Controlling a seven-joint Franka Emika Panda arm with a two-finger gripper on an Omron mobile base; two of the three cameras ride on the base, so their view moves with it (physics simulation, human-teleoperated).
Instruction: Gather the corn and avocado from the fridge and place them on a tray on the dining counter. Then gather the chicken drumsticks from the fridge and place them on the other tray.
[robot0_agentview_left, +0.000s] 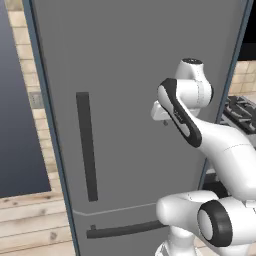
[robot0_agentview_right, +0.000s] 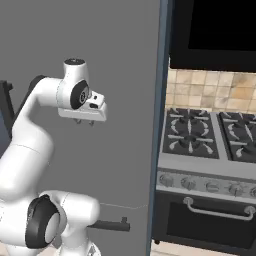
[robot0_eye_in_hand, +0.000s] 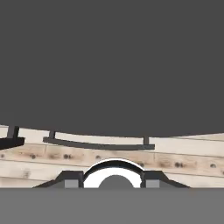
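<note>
Fridge (robot0_agentview_left: 135, 100) before downward-pointing fingers (robot0_agentview_right: 84, 121)

Pale plank floor (robot0_agentview_left: 30, 220) fills lower left of left base view, running under grey fridge (robot0_agentview_left: 140, 100), which stands on it, door shut. Same floor (robot0_eye_in_hand: 183, 153) forms band across lower part of hand view, knots visible in boards. Range (robot0_agentview_right: 210, 165) stands at right of right base view; its left foot in view on floor.
</note>
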